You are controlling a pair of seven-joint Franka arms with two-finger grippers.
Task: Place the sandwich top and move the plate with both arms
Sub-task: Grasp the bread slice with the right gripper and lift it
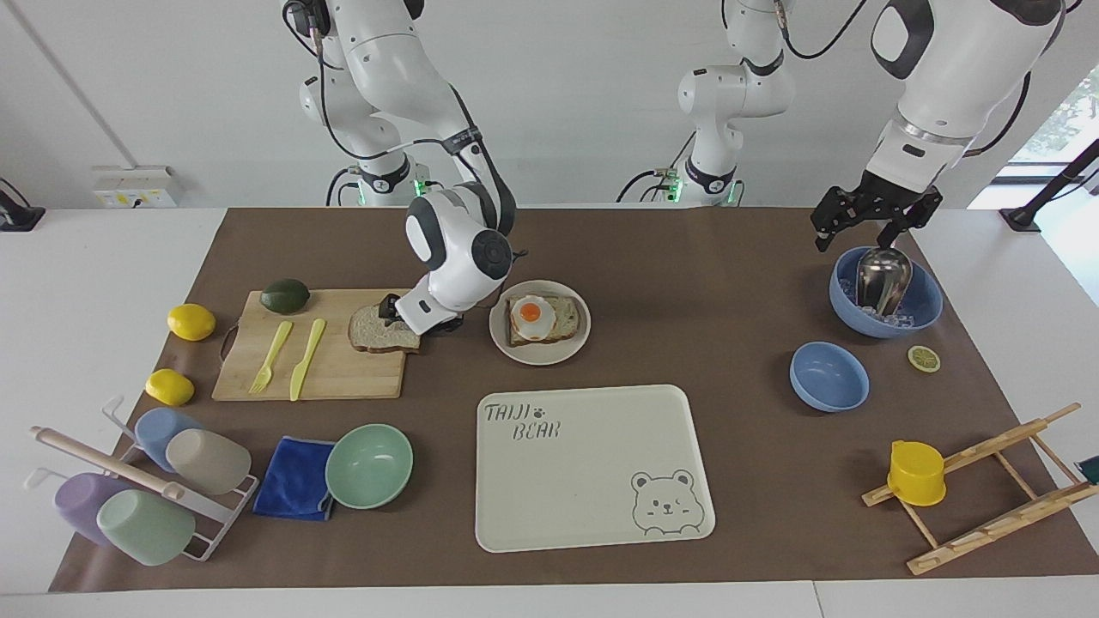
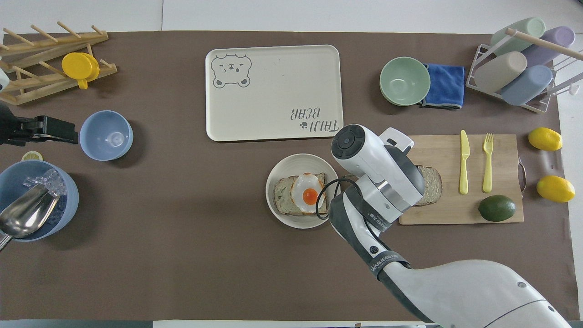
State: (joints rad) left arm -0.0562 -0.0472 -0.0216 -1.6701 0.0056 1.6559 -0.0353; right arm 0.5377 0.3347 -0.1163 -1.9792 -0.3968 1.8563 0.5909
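On the plate lies egg-topped toast.

The tray reads "TAIJI BEAR"; the right arm's band seemingly reads "WANJEED".

One camera sits high across the table, facing both robot bases and taking in the whole brown mat. The other hangs above the robots' end, looking steeply down and forward. Both cover the same tabletop, turned half a turn, including the bear-printed tray.
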